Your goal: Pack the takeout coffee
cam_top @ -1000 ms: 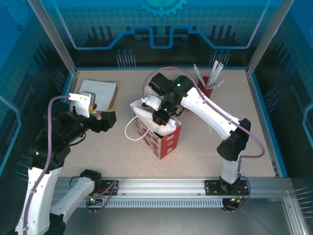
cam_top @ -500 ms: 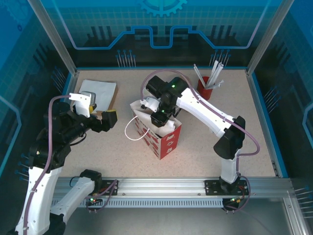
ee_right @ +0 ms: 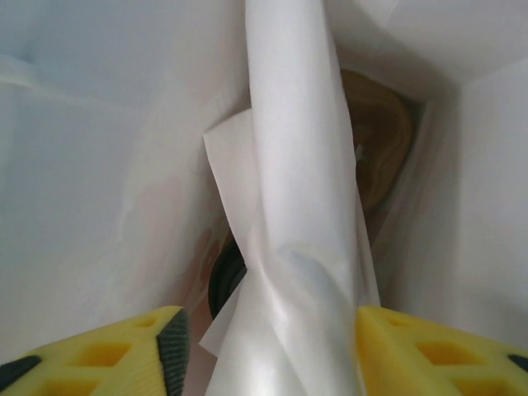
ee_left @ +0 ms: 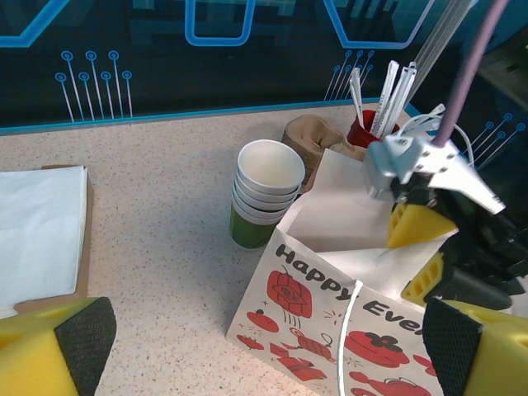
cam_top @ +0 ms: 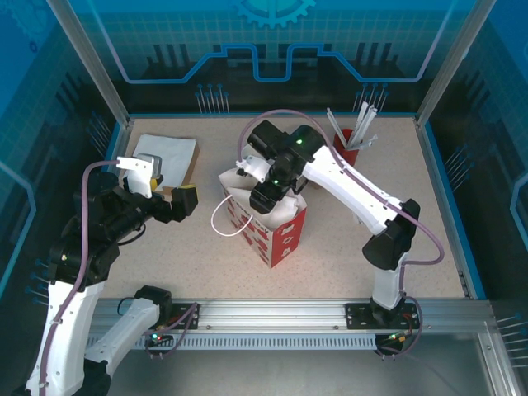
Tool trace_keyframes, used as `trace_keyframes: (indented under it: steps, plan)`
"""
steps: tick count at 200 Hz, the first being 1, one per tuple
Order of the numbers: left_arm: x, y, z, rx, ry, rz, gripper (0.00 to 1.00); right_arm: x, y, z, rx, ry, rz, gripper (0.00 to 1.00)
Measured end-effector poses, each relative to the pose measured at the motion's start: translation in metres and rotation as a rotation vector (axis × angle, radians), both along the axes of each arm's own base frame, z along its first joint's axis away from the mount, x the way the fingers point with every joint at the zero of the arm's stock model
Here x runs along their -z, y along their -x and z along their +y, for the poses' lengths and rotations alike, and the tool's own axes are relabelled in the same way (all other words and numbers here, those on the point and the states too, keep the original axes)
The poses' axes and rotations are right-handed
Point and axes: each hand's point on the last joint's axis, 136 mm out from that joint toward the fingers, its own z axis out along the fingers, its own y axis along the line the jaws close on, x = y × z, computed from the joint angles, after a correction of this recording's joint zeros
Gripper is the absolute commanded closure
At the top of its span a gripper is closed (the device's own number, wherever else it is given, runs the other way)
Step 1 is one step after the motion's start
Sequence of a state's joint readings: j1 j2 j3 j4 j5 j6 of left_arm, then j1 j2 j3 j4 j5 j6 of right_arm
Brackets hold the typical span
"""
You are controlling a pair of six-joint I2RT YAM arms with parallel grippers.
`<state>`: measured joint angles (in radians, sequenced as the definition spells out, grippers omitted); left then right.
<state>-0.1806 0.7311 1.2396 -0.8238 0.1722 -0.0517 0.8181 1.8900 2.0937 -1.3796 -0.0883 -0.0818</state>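
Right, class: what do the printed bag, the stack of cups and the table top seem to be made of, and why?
Printed bag: thin matte paper, likely; it holds sharp creases. Stack of cups: probably paper, with rolled white rims and dull green outside. Table top: smooth speckled beige, perhaps laminate; uncertain.

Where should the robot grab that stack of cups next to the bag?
Probably low on the stack of cups, pinching the sides of the green bottom cup, coming from the napkins side. The stack stands upright with bare table there, while the paper bag crowds its other side.
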Motion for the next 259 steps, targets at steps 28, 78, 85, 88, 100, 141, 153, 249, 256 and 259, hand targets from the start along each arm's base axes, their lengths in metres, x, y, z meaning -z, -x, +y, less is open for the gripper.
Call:
trace_keyframes:
  steps: [28,78,85,88,100,141,153,249,256,259]
  plan:
    - [-0.002,-0.001,0.000,-0.002,0.004,-0.007,0.01,-0.029,0.000,-0.003,0.009,-0.045,-0.057,0.36]
    - [0.006,-0.016,0.012,-0.114,0.041,0.005,0.01,-0.088,-0.001,-0.030,0.090,-0.153,-0.191,0.30]
    - [0.011,-0.019,0.017,-0.145,0.042,0.016,0.01,-0.098,-0.001,-0.038,0.114,-0.178,-0.220,0.28]
    - [0.014,-0.020,0.019,-0.159,0.042,0.022,0.01,-0.102,-0.002,-0.043,0.126,-0.186,-0.233,0.27]
    - [0.023,-0.025,0.025,-0.208,0.043,0.041,0.01,-0.116,-0.002,-0.065,0.180,-0.223,-0.284,0.24]
    - [0.046,-0.035,0.045,-0.349,0.040,0.088,0.01,-0.129,-0.002,-0.153,0.440,-0.311,-0.415,0.21]
    - [0.048,-0.036,0.049,-0.382,0.043,0.089,0.01,-0.122,-0.003,-0.173,0.512,-0.323,-0.436,0.17]
    - [0.087,-0.049,0.074,-0.556,0.030,0.117,0.01,-0.048,-0.016,-0.268,0.909,-0.330,-0.547,0.00]
    - [0.091,-0.050,0.076,-0.566,0.025,0.118,0.01,-0.041,-0.018,-0.272,0.927,-0.327,-0.550,0.00]
    - [0.092,-0.051,0.076,-0.570,0.024,0.119,0.01,-0.039,-0.019,-0.274,0.932,-0.327,-0.553,0.00]
